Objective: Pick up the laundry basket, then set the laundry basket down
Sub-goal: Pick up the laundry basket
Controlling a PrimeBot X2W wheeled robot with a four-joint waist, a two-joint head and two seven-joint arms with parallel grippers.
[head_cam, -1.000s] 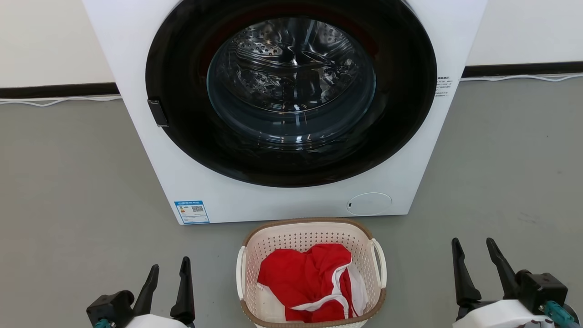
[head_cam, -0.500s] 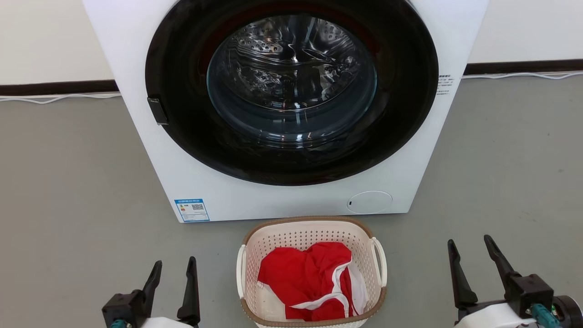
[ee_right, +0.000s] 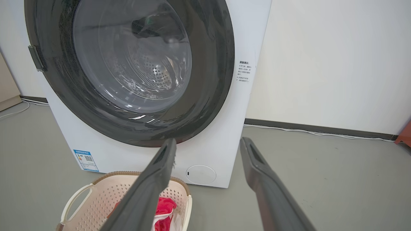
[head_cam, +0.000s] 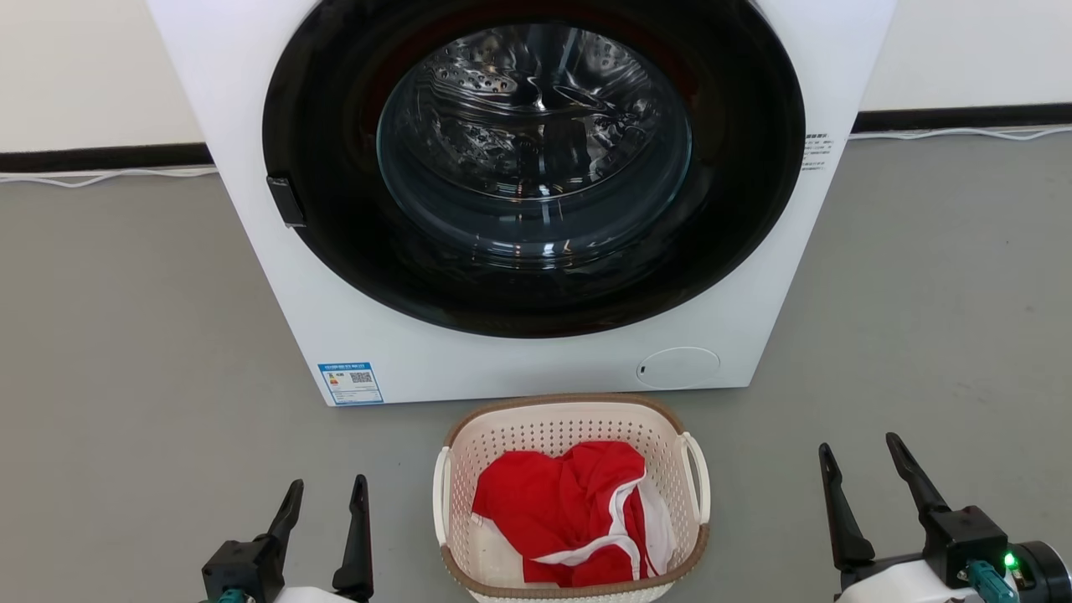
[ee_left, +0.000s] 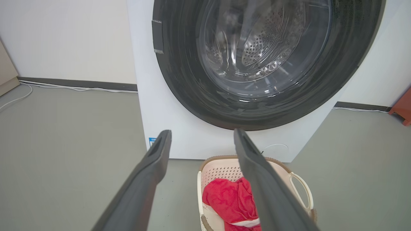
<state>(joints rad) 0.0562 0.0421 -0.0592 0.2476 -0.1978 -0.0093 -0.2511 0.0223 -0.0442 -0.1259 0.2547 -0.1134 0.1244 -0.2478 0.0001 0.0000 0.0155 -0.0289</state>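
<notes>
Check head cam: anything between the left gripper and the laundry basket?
Bare grey floor lies between the left gripper and the laundry basket, per the head view; nothing else.

The grey floor (head_cam: pixel 126 335) carries the basket (head_cam: pixel 553 429) between the left gripper (head_cam: pixel 327 482) and the right gripper (head_cam: pixel 858 444), nearer the left one. The washer (head_cam: pixel 502 373) stands just beyond the basket, ahead of both grippers. A white cable (head_cam: pixel 100 177) lies farther ahead, along the wall.

- Grey floor (head_cam: pixel 126 335), smooth, evenly lit.
- Off-white wall (head_cam: pixel 84 75); dark baseboard (head_cam: pixel 100 157), white cable (head_cam: pixel 100 176) running along it.
- White front-loading washing machine (head_cam: pixel 519 373) before the wall; dark round door, shiny drum behind glass.
</notes>
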